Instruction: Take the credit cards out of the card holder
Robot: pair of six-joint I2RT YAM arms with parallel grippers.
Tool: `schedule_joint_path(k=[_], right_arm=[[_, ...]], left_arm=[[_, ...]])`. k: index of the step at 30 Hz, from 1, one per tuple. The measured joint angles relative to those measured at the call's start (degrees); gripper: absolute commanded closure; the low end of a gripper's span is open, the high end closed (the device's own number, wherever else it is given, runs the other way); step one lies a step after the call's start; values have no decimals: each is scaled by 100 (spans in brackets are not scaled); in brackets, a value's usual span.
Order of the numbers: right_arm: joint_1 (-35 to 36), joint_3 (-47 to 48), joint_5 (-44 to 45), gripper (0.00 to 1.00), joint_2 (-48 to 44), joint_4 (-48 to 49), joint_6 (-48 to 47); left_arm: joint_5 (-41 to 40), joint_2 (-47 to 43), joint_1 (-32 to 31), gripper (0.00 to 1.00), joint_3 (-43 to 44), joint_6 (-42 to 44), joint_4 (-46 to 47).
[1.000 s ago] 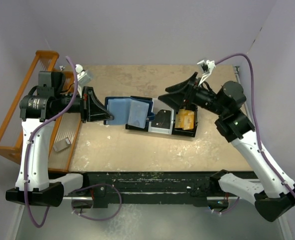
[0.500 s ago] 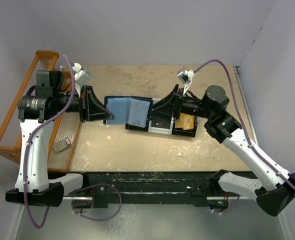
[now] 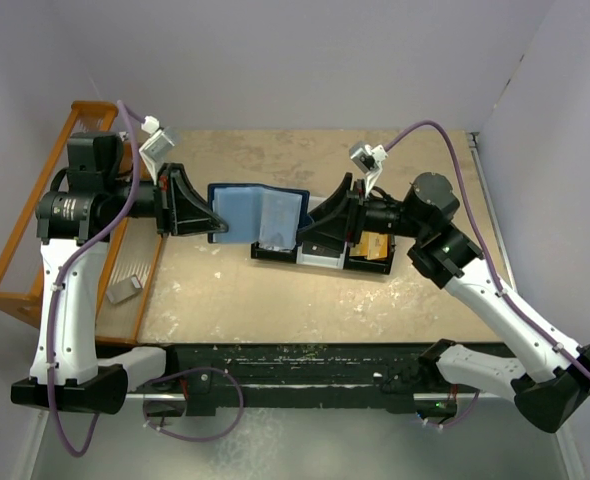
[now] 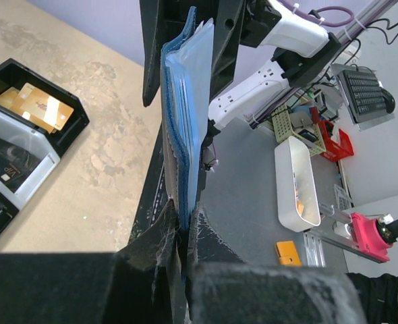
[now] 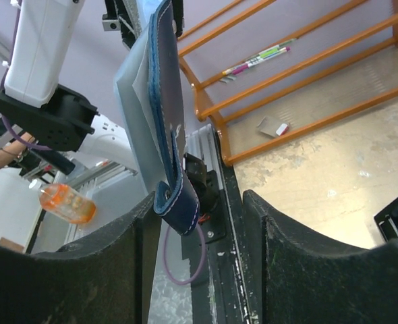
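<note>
The card holder is a dark navy wallet with pale blue inner faces, held open above the table. My left gripper is shut on its left edge. In the left wrist view the card holder stands edge-on, pinched between the jaws of the left gripper. My right gripper is open at the holder's right edge. In the right wrist view the holder's navy strap loop hangs between the spread fingers of the right gripper, close to the left one. Gold cards lie in the black tray.
The black three-compartment tray sits under and to the right of the holder; it also shows in the left wrist view. An orange wooden rack stands at the table's left edge. A small grey object lies inside it.
My right arm has swung left from above the tray until its open jaws reach the holder's right edge. The left gripper and holder have shifted slightly up.
</note>
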Motion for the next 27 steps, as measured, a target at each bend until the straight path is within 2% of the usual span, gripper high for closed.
schedule_joint_path(k=[2,8,20,23,25,27], right_arm=[[0,0,-70,51,0,66,2],[0,0,-302,51,33,415,138],[0,0,-826,46,46,1137,708],[0,15,-868,54,72,1172,765],[0,70,-861,65,125,1165,787],[0,168,-802,70,232,1143,815]], left_arm=[[68,-24,0,100,-39,-214,214],[221,-142,0,100,-214,-713,715],[289,-168,0,100,-234,-855,876],[291,-190,0,100,-236,-855,876],[291,-205,0,100,-238,-855,876],[293,-223,0,100,-238,-855,876]])
